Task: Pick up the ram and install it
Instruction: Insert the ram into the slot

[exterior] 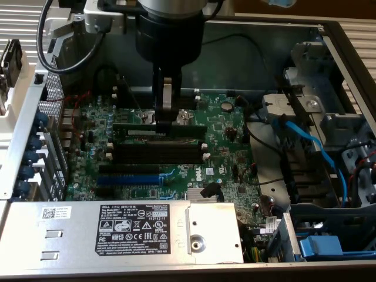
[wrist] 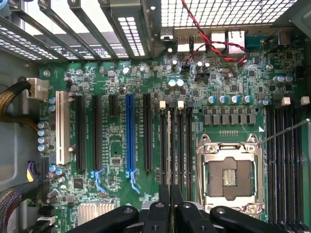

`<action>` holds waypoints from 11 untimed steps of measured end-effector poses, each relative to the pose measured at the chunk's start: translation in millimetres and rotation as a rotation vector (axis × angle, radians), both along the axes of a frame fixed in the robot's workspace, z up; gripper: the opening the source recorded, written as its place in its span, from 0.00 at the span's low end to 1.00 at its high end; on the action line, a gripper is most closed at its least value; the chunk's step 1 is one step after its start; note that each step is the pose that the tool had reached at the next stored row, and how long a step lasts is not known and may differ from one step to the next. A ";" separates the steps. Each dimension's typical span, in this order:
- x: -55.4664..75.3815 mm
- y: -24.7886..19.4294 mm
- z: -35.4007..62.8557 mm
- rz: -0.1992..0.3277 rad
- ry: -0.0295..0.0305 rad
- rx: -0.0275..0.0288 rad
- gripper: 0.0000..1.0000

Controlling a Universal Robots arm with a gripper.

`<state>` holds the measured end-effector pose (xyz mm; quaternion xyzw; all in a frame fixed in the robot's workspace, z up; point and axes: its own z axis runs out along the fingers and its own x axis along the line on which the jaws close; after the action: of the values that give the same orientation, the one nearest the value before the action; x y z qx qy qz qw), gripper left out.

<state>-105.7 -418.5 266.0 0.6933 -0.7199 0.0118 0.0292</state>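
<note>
Inside the computer case [exterior: 329,29], the nearly closed fingers [exterior: 166,110] pinch the ram [exterior: 136,126] at the black memory slots [exterior: 155,148].

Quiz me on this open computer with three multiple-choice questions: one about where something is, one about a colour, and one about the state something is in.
1. Where is the ram?
A. Lying flat on the grey metal box
B. Standing on edge at the black memory slots
C. In the blue slot

2. What colour is the cable curving across the case at the exterior view's right?
A. Blue
B. Yellow
C. Orange

3. How is the gripper?
A. Spread wide, high above the board
B. Closed on a cable
C. Closed on the ram's top edge

Answers:
1. B, since the green stick stands upright along those slots.
2. A, since the cable is bright blue against the grey metal.
3. C, since the wrist view shows the fingers close together around the stick's thin edge.
</note>
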 end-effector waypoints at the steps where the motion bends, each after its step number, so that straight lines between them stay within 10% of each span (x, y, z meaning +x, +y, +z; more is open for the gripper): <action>1: 0.0 0.8 -0.1 0.001 0.0002 -0.0025 0.13; 11: 0.0 -0.5 -11.2 0.002 0.0002 -0.0027 0.13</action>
<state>-105.7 -419.0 254.8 0.6942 -0.7191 0.0128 0.0302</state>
